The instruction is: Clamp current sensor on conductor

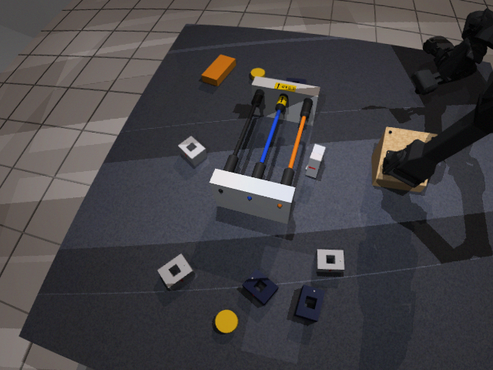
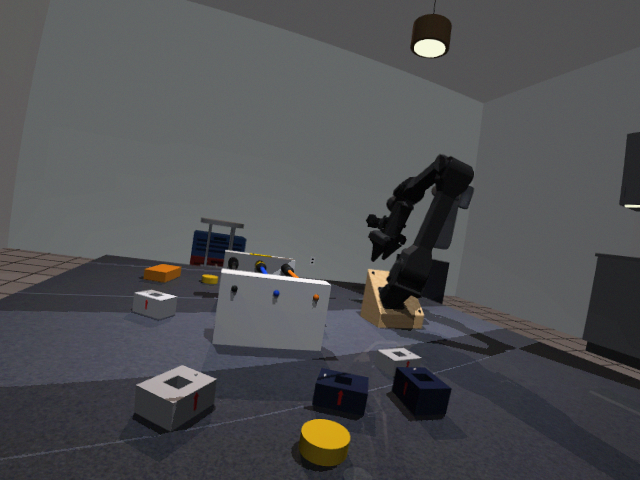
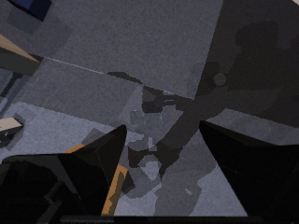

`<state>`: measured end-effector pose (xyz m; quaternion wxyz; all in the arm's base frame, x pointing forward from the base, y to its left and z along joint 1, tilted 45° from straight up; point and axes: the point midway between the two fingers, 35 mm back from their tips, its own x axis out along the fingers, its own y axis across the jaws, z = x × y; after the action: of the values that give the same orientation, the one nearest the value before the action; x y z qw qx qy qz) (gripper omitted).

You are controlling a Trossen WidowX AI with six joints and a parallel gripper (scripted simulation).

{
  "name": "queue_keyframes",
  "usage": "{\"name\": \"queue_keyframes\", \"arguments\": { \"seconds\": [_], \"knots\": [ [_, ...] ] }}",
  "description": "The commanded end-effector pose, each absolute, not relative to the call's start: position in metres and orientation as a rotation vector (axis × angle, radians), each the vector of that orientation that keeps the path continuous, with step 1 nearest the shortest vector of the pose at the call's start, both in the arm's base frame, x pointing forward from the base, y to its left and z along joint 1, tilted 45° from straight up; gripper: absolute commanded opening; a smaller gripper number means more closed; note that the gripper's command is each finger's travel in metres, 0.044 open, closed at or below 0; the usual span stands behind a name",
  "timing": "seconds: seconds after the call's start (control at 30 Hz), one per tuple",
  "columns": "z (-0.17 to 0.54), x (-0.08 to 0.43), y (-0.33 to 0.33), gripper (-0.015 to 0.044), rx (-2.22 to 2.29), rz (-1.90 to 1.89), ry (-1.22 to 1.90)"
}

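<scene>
A white sensor (image 1: 315, 159) with a red mark stands beside the orange conductor (image 1: 296, 143); its pale edge (image 3: 8, 125) shows at left in the wrist view. Whether its jaw is open is too small to tell. The blue conductor (image 1: 270, 135) runs between two white end plates, its far boot carrying a yellow band (image 1: 282, 100) with an arrow. A yellow LOAD label (image 1: 285, 87) with an arrow is on the far plate (image 1: 310, 90). My gripper (image 3: 162, 126) is open and empty, high above the table, right of the fixture, far from the sensor. Its fingertips point down.
A black conductor (image 1: 243, 135) lies left of the blue one. The near plate (image 1: 253, 205) (image 2: 271, 320) stands upright. Several white and navy square-holed blocks lie around, with yellow discs (image 1: 226, 321) (image 2: 324, 441) and an orange block (image 1: 219, 69) (image 2: 162, 272). The arm's wooden base (image 1: 402, 137) is at right.
</scene>
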<state>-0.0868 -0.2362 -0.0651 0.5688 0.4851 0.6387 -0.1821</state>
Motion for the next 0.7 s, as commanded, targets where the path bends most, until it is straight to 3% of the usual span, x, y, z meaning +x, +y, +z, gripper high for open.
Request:
{"name": "queue_keyframes", "arguments": {
  "seconds": [0.0,0.37,0.67],
  "knots": [
    [-0.065,-0.086,-0.238,0.0426,1.131,-0.432,1.503],
    [-0.014,0.025,-0.311,0.0440,0.598,-0.637,1.491],
    [0.051,0.150,-0.315,0.0440,0.197,-0.672,1.252]
  ]
}}
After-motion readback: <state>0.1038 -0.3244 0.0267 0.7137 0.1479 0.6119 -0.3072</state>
